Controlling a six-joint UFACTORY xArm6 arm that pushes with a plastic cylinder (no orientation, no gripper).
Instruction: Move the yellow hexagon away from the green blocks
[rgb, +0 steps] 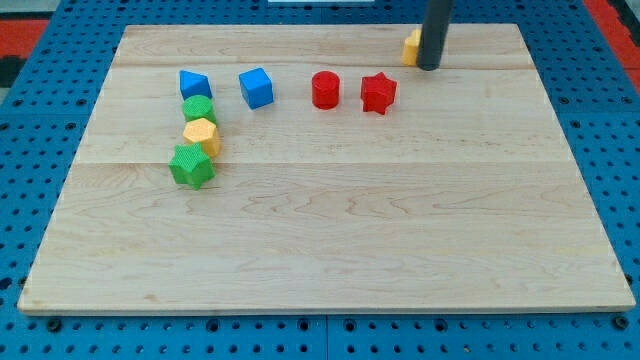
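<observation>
Here, yellow hexagon (201, 134) wedged between green blocks (192, 165), my tip (429, 67) far right.

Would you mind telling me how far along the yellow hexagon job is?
Nothing looks done yet: the yellow hexagon sits wedged between the green cylinder and the green star, seemingly touching both. In hand: nothing visible; my tip is at the view's top right, beside a yellow block. The whole push remains.
</observation>
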